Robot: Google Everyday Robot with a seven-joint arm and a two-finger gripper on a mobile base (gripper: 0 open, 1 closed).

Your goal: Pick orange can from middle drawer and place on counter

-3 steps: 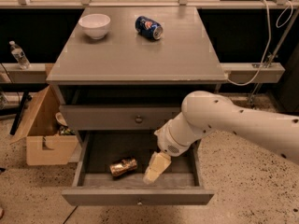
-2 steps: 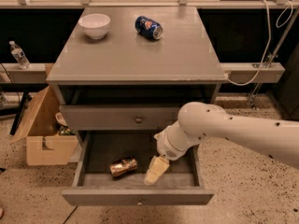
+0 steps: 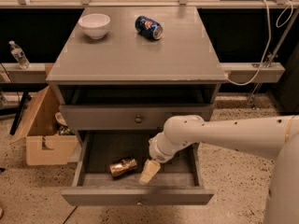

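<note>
- While the wide, shallow grey wooden middle drawer (image 3: 138, 197) stands pulled open, the small shiny golden-orange can (image 3: 123, 166) lies on its side on that drawer's floor, left of centre.
- The cream gripper (image 3: 149, 171) hangs inside the drawer, just right of the can and apart from it; whether its claw is wide or narrow I cannot tell.
- Above the drawer, the smooth grey counter (image 3: 135, 55) bears a white bowl (image 3: 94, 25) and a blue soda can (image 3: 148, 27).
- As I judge it, the reach is nearly done; grasping, lifting and placing remain.

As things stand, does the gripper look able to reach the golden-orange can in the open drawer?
Probably yes: the gripper hangs inside the open grey drawer, beside the shiny golden-orange can, nothing between.
</note>
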